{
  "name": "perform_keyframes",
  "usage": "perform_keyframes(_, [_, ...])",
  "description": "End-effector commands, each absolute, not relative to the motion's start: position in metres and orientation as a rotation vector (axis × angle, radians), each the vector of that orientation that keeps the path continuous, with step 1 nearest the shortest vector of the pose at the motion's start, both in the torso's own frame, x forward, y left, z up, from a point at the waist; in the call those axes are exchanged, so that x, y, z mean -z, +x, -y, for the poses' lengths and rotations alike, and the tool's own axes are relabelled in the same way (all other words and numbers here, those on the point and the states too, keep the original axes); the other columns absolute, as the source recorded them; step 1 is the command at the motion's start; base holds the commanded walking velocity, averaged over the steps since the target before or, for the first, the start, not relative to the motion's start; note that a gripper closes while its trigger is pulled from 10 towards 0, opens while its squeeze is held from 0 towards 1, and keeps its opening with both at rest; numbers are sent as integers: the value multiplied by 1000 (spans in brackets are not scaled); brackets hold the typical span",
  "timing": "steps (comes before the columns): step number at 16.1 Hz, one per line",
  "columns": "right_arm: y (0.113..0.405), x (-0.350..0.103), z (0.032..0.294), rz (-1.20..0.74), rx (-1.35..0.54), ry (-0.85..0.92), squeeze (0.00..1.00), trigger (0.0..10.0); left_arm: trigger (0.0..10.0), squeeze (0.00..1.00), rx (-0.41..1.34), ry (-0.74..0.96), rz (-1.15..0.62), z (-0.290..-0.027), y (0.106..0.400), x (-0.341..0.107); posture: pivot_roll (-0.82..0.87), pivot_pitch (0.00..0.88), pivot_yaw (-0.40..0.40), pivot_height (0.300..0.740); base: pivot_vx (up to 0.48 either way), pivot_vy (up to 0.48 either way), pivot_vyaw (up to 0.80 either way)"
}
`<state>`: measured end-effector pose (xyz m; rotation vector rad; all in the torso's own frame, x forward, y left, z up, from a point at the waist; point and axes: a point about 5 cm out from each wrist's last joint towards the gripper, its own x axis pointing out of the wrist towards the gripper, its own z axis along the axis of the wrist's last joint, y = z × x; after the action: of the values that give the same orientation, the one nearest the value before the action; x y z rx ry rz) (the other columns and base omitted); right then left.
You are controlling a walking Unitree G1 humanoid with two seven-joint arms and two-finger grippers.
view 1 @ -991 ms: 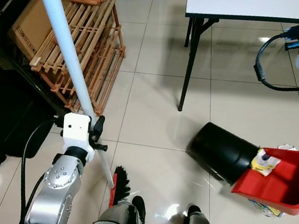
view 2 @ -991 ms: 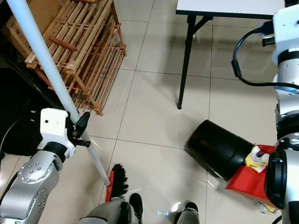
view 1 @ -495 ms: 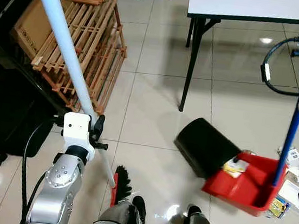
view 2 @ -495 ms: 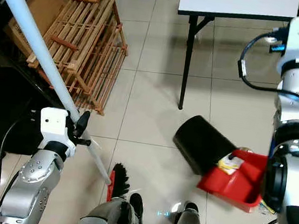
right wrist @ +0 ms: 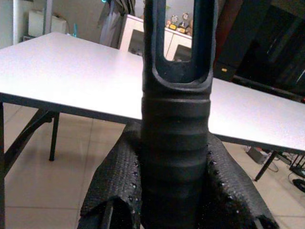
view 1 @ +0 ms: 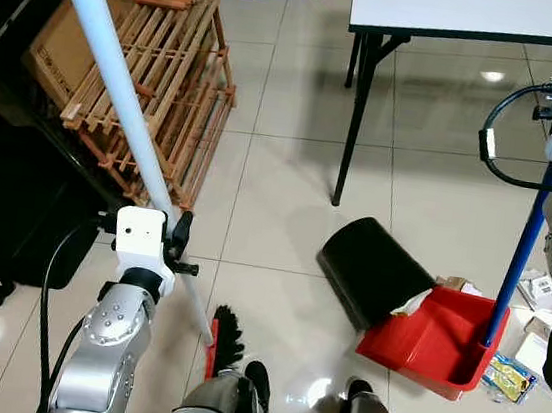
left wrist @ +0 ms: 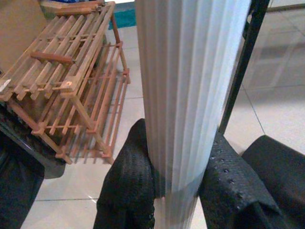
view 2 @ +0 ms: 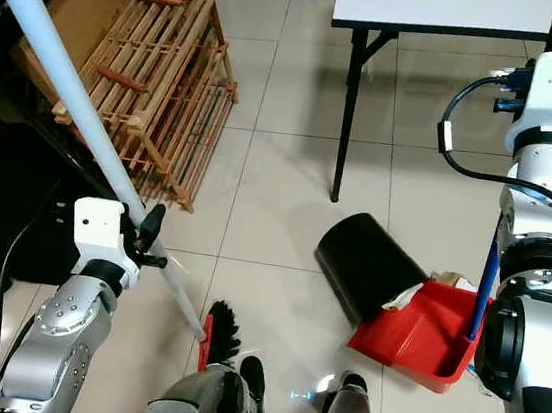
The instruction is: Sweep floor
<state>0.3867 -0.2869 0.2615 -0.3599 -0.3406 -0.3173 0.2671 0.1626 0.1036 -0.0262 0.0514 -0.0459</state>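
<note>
Now broom handle (left wrist: 183, 95) clamped between left fingers (left wrist: 126, 191); dustpan grip (right wrist: 176, 143) between right fingers (right wrist: 112, 186).

Glossy floor tiles (view 1: 290, 178); slatted bare wood crate (view 1: 160, 82); ribbed pale plastic broom handle (left wrist: 190, 95); matt black bin (view 1: 369, 268); shiny red plastic dustpan (view 1: 431, 336).

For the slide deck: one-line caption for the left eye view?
Left end effector holds the broom; red dustpan sits at the mouth of the tipped black bin.
</note>
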Motion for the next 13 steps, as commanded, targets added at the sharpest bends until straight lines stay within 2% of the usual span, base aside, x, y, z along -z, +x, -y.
perform_keyframes(1, [384, -257, 290, 348, 331, -310, 0, 10000, 10000, 0, 20, -37, -54, -168, 266, -103, -118, 261, 168, 740, 0, 0, 0])
perform_keyframes(7, [378, -231, 288, 315, 302, -328, 0, 10000, 10000, 0, 22, -45, -53, -169, 268, -103, -122, 242, 169, 740, 0, 0, 0])
perform_keyframes(13, [365, -198, 294, 250, 318, -264, 0, 10000, 10000, 0, 21, -55, -53, -169, 270, -102, -132, 237, 165, 740, 0, 0, 0])
